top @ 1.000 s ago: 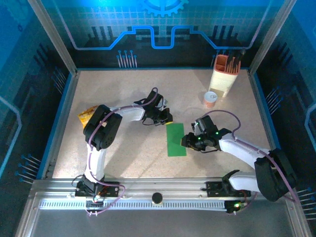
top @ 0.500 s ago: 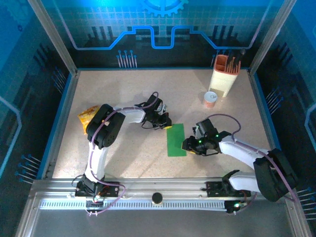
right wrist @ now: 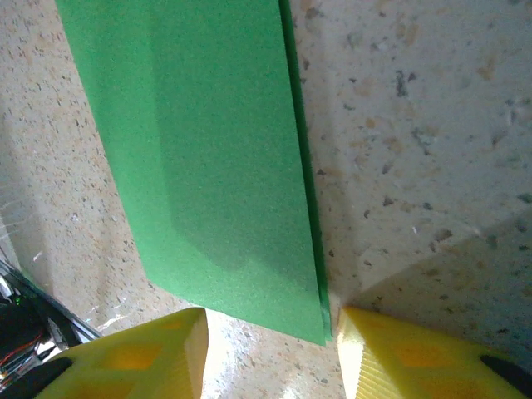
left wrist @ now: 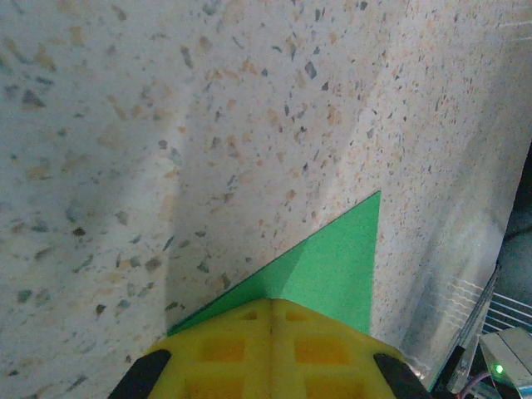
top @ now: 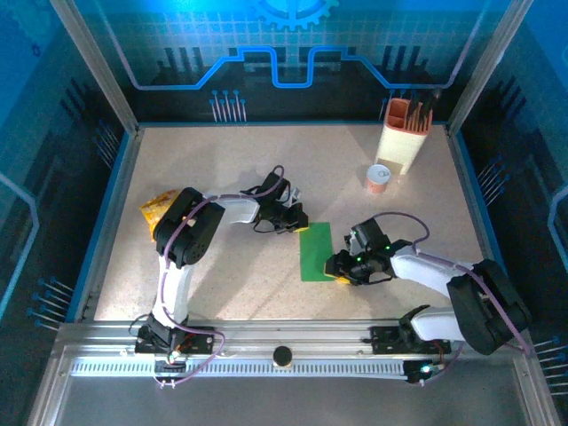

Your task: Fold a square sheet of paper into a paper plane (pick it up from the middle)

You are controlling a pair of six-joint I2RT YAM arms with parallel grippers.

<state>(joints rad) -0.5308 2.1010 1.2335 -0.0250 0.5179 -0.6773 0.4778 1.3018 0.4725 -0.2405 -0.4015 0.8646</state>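
A: Since the right pincer (right wrist: 270,326) sat at one end of the sheet of paper (right wrist: 199,141), start there. What state was it in?

B: The jaws stood apart, roughly halfway, and held nothing. The sheet's end lay flat on the table (right wrist: 416,125) between the two fingers. One corner was just beside the right-hand finger. As far as I could tell, neither pad touched the paper.

A: And the left pincer (left wrist: 270,320)?

B: Fully closed. Its tips sat over the sheet's opposite corner, with green poking out in front of them. I couldn't tell whether it was pressing the paper down or pinching it.

A: What shape was the sheet?

B: A narrow rectangle, not a square, running from one pincer to the other. The right wrist view showed a doubled edge along one long side, so I judged the first half-fold done.

A: What was left?

B: Nearly everything. No nose corners were turned in, and there were no wings and no dart. I'd call it an early stage.

A: Anything further out?

B: A yellow-orange snack packet (top: 155,209) lay well off behind the left arm's elbow. A small cup (top: 379,178) and a tall holder (top: 404,133) stood well beyond the right pincer. I judged none of them to be in the way.
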